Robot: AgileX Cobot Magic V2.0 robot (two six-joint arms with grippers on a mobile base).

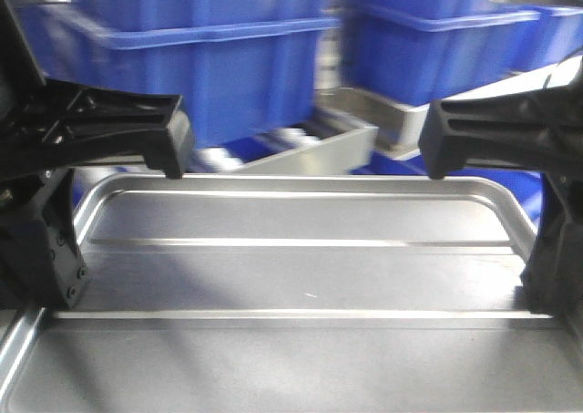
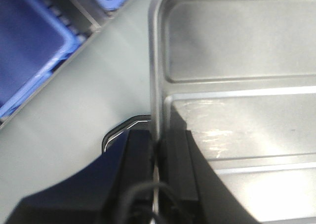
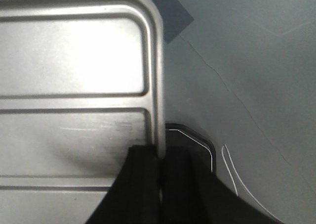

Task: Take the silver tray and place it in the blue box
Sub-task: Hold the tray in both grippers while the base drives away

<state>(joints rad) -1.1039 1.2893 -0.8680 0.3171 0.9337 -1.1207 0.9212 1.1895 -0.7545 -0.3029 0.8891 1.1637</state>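
the near side of the bench (image 2: 89, 95) is taken up by the tray (image 1: 301, 276), whose side rims are clamped by the left gripper (image 2: 157, 184) and the right gripper (image 3: 160, 184). bare bench is seen open just outside both rims, and the tray's flat bottom between the grippers is left unobstructed. the far edge is blocked by a blue box (image 1: 209, 76), a second blue box (image 1: 437, 48) and the metal shelf edge seen between them.

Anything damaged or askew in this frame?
Only minor wear: the tray shows light scuffs on its bottom near both grips. The left gripper and right gripper pinch opposite side rims; the tray looks level, nothing bent or spilled.
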